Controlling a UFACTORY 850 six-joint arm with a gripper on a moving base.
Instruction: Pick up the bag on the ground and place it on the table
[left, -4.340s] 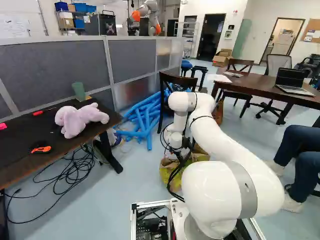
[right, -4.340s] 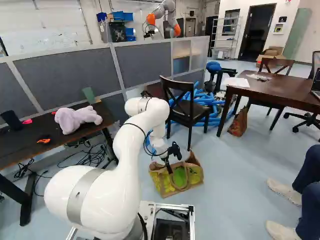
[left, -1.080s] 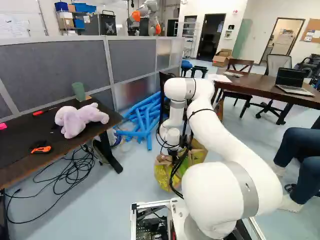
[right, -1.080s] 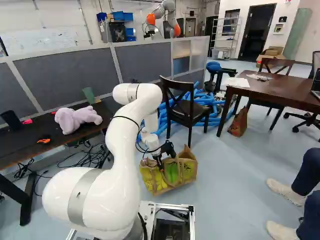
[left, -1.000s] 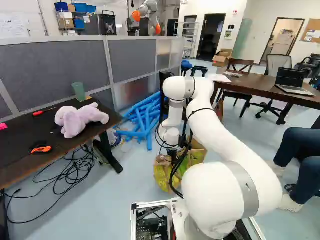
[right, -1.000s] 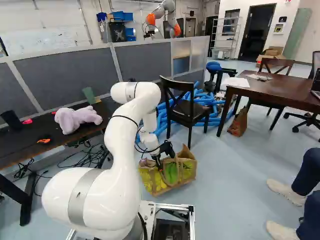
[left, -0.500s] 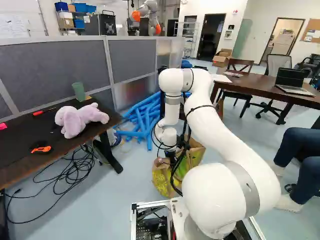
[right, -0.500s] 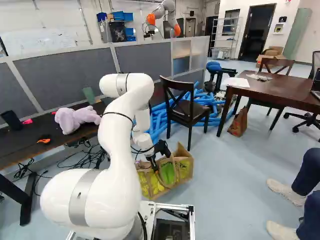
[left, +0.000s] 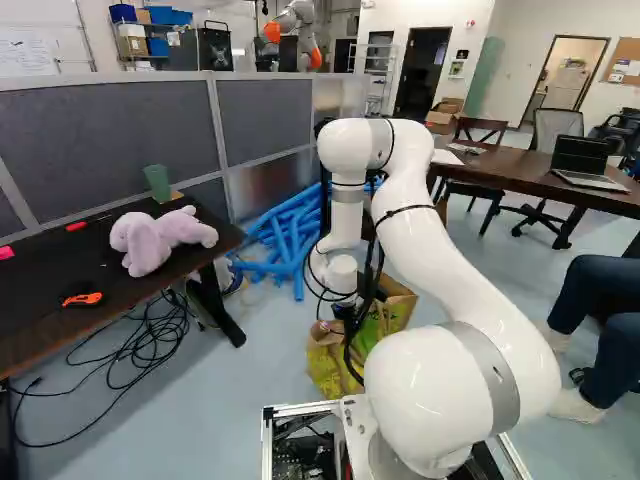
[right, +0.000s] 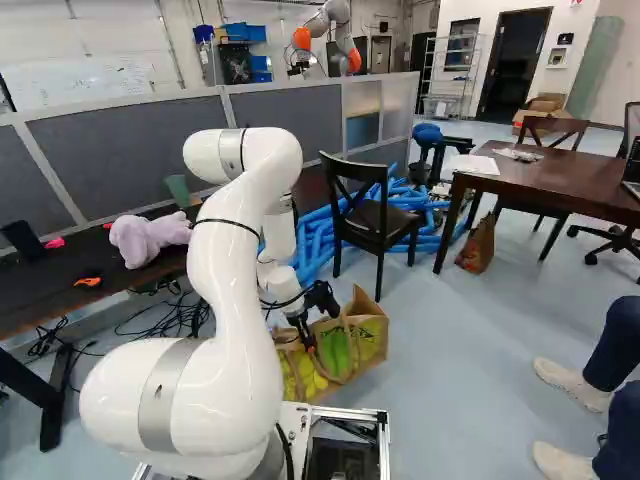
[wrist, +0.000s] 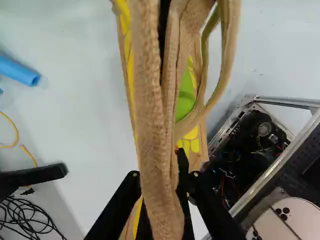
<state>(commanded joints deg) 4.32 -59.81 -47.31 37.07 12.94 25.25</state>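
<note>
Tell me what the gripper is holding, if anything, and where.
The gripper holds the bag by tan cloth at its top, between both fingers; rim or handle, I can't tell.

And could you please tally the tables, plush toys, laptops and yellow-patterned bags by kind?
Tables, black-topped and brown: 2
Plush toys: 1
Laptops: 1
Yellow-patterned bags: 1
Total: 5
</note>
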